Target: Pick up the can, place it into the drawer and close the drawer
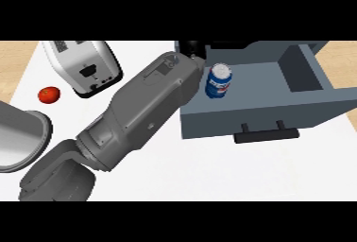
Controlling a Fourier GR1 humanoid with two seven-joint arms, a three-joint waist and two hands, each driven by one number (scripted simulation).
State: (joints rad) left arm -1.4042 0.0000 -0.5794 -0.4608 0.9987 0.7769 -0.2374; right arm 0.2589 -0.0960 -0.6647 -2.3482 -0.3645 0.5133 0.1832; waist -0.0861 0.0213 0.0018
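One forearm, grey, runs from the lower left of the frame to upper centre; which arm it is cannot be told. Its black hand shows only partly at the drawer's back corner; whether it is released or clenched cannot be told. Can: blue and white, upright inside the open grey drawer, near its left wall, just beside the wrist. Drawer handle: black, on the front. Toaster: upper left. Red tomato: left. Grey pot: left edge. White counter beneath.

Single head view, steeply down, counter close
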